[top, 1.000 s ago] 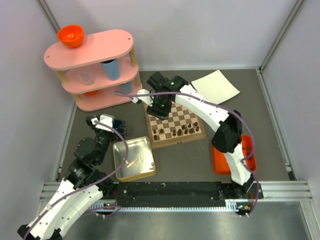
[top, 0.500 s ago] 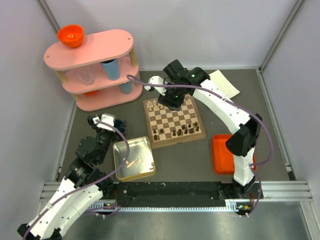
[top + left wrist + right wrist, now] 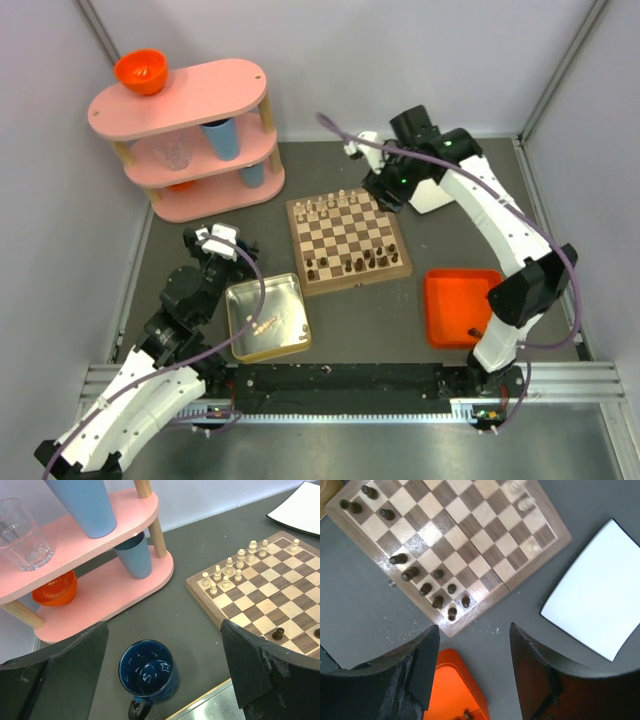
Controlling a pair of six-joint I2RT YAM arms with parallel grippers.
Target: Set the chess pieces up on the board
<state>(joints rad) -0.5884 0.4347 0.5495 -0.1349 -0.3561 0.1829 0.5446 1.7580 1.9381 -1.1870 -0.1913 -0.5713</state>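
Half open and gripping nothing: hovering with the right end effector (image 3: 472, 632) by the far right corner of the board (image 3: 352, 228), close to the white plate (image 3: 592, 600). Facing down toward the orange tray (image 3: 462, 300) on the surface, near and to the right, with some small pieces (image 3: 466, 714) inside, too small to tell their long axes. Probably falling to the right arm as the nearer one. Waiting with the left end effector (image 3: 162, 630) spread wide and empty above the blue mug (image 3: 148, 672), just beside the tin (image 3: 232, 318) holding pale pieces (image 3: 265, 325). Showing dark pieces (image 3: 412, 573) along the board's near edge and cream pieces (image 3: 230, 567) along its far edge.
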